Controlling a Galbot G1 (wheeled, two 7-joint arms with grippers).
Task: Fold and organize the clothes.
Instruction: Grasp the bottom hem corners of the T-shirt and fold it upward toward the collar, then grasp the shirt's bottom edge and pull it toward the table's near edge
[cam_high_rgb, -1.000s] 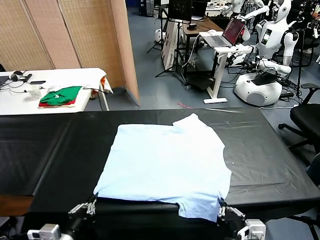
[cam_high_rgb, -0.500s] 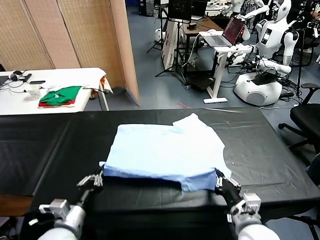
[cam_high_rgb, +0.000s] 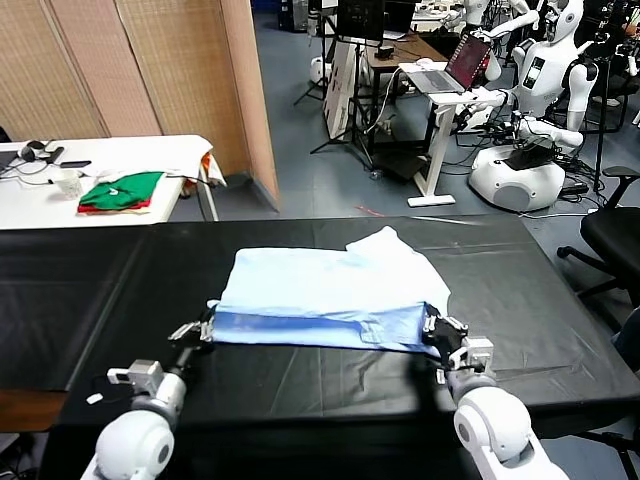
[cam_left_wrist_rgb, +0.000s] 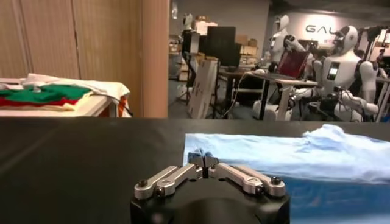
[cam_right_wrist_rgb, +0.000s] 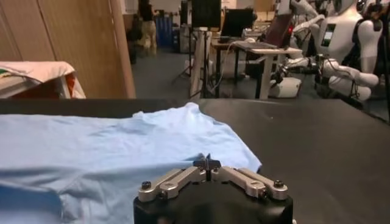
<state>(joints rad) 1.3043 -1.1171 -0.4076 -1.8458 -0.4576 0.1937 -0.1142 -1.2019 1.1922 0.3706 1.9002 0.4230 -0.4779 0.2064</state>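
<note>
Both claws, left claw (cam_high_rgb: 205, 329) and right claw (cam_high_rgb: 436, 328), pinched on T-shirt (cam_high_rgb: 330, 285) hem.

Even indoor light, soft shadows.

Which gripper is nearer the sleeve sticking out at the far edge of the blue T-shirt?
Right. The right gripper pinches the folded-over hem at the T-shirt's right corner, on the same side as that sleeve. The left gripper holds the opposite hem corner, farther away.
</note>
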